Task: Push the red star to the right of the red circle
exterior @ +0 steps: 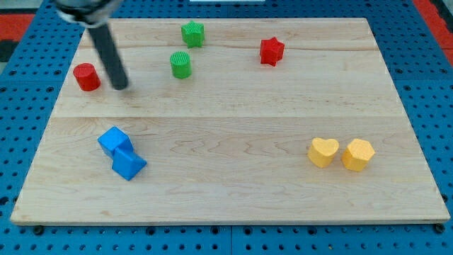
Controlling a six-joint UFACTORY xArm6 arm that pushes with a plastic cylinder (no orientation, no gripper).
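The red star (271, 51) lies near the view's top, right of centre, on the wooden board (233, 127). The red circle (86, 76) sits far to the view's left near the board's left edge. My tip (121, 86) rests on the board just right of the red circle, with a small gap between them. The red star is far to the right of my tip, with the green blocks between them.
A green star (192, 34) and a green circle (181, 64) lie at the top centre-left. Two blue blocks (121, 153) touch each other at lower left. A yellow heart (323, 151) and a yellow hexagon (358, 154) sit side by side at lower right.
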